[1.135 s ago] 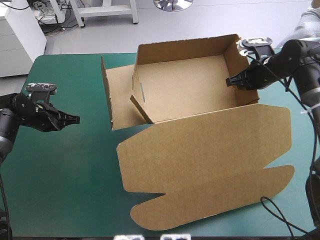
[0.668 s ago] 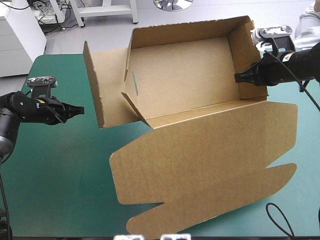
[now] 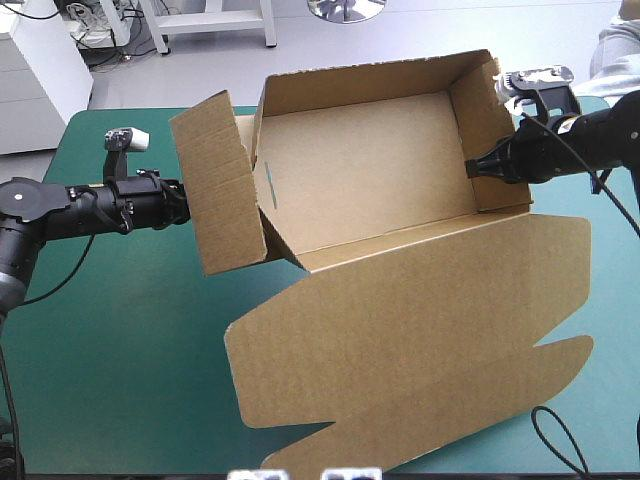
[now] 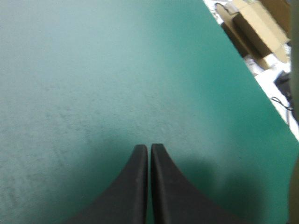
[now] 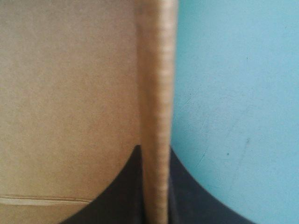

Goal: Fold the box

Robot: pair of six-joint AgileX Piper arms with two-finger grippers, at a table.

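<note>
Brown box point(image 3: 370, 170) sits at upper centre, lid point(image 3: 420, 330) flat toward the bottom. Right gripper point(image 3: 472, 168) is clamped on its right wall point(image 3: 490, 130); left gripper point(image 3: 178, 204), fingers point(image 4: 138, 186) together, should push the left flap point(image 3: 220, 180) inward steadily.

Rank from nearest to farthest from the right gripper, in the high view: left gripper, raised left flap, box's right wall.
1. Right wall, in the right gripper.
2. Left flap, across the box.
3. Left gripper, beyond that flap.
</note>
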